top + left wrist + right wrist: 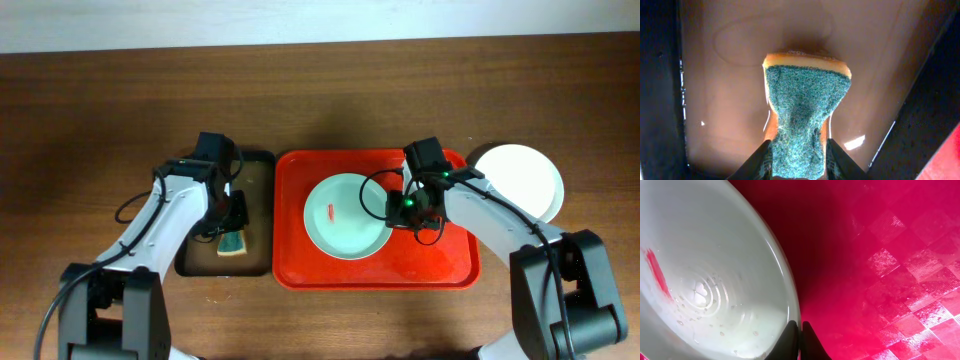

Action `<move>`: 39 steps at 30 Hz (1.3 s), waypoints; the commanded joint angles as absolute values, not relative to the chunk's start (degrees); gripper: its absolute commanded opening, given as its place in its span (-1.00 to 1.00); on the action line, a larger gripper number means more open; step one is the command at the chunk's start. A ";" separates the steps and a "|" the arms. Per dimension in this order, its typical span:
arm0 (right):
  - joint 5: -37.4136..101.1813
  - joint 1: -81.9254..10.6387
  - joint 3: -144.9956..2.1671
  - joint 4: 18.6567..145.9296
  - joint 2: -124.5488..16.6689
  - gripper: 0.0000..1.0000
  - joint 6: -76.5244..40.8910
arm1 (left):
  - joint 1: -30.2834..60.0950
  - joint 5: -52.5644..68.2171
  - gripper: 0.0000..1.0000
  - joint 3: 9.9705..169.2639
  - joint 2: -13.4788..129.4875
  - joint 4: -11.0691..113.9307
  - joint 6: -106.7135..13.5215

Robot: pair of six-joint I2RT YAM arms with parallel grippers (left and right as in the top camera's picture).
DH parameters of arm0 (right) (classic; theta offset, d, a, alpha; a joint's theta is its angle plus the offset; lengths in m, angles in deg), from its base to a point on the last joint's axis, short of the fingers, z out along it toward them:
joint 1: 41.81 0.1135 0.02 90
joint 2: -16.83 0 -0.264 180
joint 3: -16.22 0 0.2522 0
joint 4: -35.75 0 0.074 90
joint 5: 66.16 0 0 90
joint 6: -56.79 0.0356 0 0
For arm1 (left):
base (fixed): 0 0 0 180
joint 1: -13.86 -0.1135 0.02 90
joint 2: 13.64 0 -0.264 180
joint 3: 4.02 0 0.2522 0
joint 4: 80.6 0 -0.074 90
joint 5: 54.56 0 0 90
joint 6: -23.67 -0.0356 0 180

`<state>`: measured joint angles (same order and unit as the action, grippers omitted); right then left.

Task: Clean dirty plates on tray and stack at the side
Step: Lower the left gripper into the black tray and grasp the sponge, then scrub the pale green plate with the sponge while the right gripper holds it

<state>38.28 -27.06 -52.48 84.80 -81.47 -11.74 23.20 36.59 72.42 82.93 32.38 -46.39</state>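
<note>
A smeared plate (335,215) lies on the tray (430,270), a little left of its middle. The right gripper (800,340) is clenched at the plate's right rim, apparently pinching it, though the close view is tight. A second plate (520,175) sits just right of the tray. Left of the tray, over the black tray (255,170), the left gripper (232,225) squeezes a sponge (805,115).
</note>
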 commanded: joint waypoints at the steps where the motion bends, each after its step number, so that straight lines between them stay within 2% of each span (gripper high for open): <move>1: 38.58 -26.65 -52.13 84.80 -81.03 -0.92 -11.26 | 22.94 37.42 -0.31 71.67 86.49 33.23 -46.19; 5: 38.60 -26.65 -52.13 84.84 -81.03 -0.92 -11.26 | 22.89 37.33 -0.34 71.69 91.04 35.25 -46.52; 6: 38.60 -26.54 -52.13 84.82 -81.03 -0.92 -11.26 | 22.76 37.36 -0.51 71.69 91.61 35.22 -46.72; 7: 38.60 -26.43 -52.13 84.82 -81.03 -0.92 -11.26 | 22.72 37.22 -1.00 71.69 91.67 35.18 -46.93; 15: 46.19 -26.39 -52.13 84.53 -81.03 -0.92 -9.97 | 20.07 35.69 -1.00 80.63 85.45 31.11 -52.79; 24: 45.80 -26.43 -52.13 84.40 -81.03 -0.92 -9.99 | 20.10 35.52 -1.00 76.20 85.77 35.33 -52.73; 27: 50.28 -26.39 -52.13 84.73 -81.03 -0.92 -9.99 | 20.07 35.21 -1.00 76.50 86.69 34.61 -52.77; 28: 51.74 -26.39 -52.13 85.39 -81.03 -0.72 -9.99 | 20.07 35.21 -1.00 77.62 86.69 33.26 -52.77; 29: 50.65 -26.41 -52.13 85.78 -81.03 -0.17 -10.04 | 20.07 35.17 -1.00 78.49 86.67 32.43 -52.75; 30: 46.80 -26.45 -52.13 85.65 -81.03 -0.15 -10.01 | 20.07 35.19 -1.00 79.17 86.69 31.79 -52.75; 33: 38.43 -26.43 -52.13 83.88 -81.03 -0.17 -9.99 | 20.51 34.25 -1.00 79.17 86.69 31.70 -52.75; 35: 38.41 -26.43 -52.13 83.55 -81.05 -0.35 -9.99 | 21.45 34.19 -1.00 79.17 86.69 31.79 -52.75; 39: 39.50 -25.32 -52.10 83.75 -81.03 -0.38 -9.99 | 23.16 34.23 -1.00 78.62 86.71 31.86 -52.73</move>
<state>40.46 -26.58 -52.39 83.72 -81.47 -9.82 22.26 34.97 77.79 86.65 31.88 -51.85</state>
